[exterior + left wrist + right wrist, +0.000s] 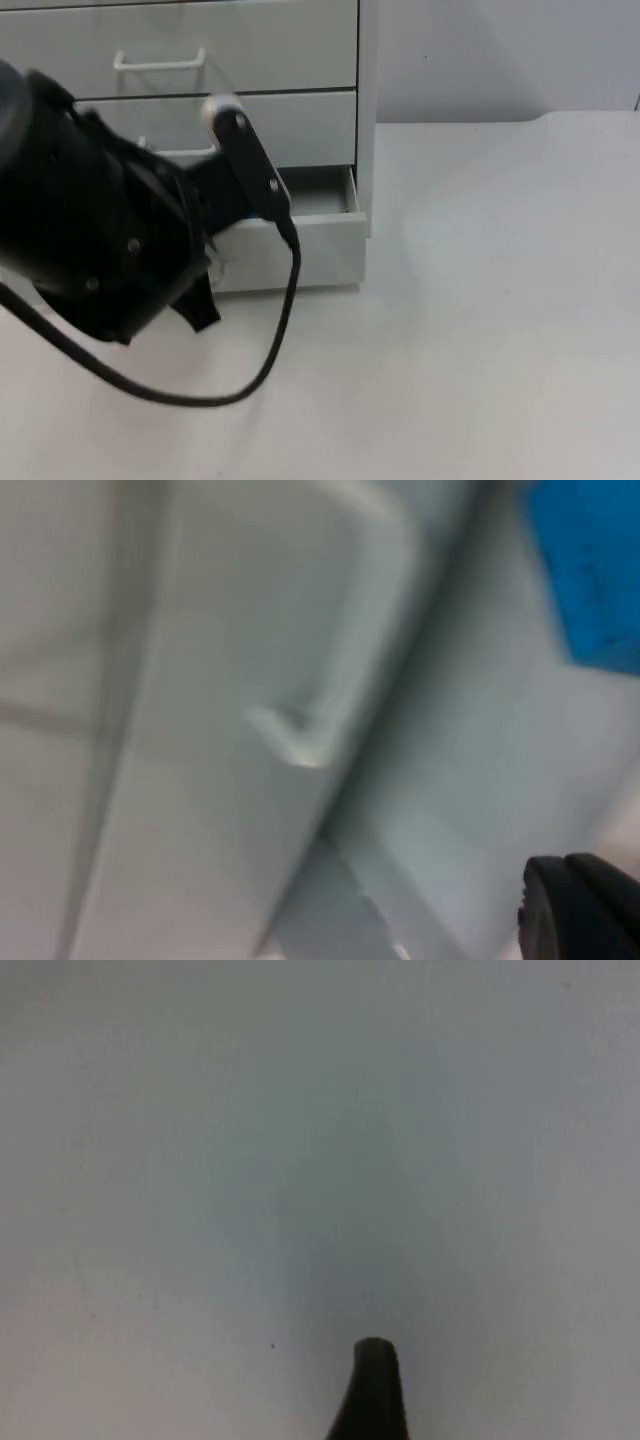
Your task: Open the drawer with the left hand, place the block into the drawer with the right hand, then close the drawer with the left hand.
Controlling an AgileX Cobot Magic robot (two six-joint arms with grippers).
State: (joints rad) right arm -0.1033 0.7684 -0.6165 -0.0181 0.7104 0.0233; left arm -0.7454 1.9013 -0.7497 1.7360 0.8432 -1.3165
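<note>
1. Drawer (300, 235), lowest of a white cabinet (250, 60), stands partly pulled out.
2. Left hand (205, 290) at drawer front; fingers shut.
3. Blue block (590, 570) lies inside the drawer.
4. Right hand (372, 1390) over bare worktop (300, 1160); finger state cannot be told.

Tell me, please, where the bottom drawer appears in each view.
Top view: the bottom drawer, slightly open, lowest in the white cabinet, partly behind the left arm.
Left wrist view: its open inside with the blue block, close before the left gripper.
Right wrist view: the right gripper waits over the table top.
Shared landmark: that white table top, in top and right wrist views.
</note>
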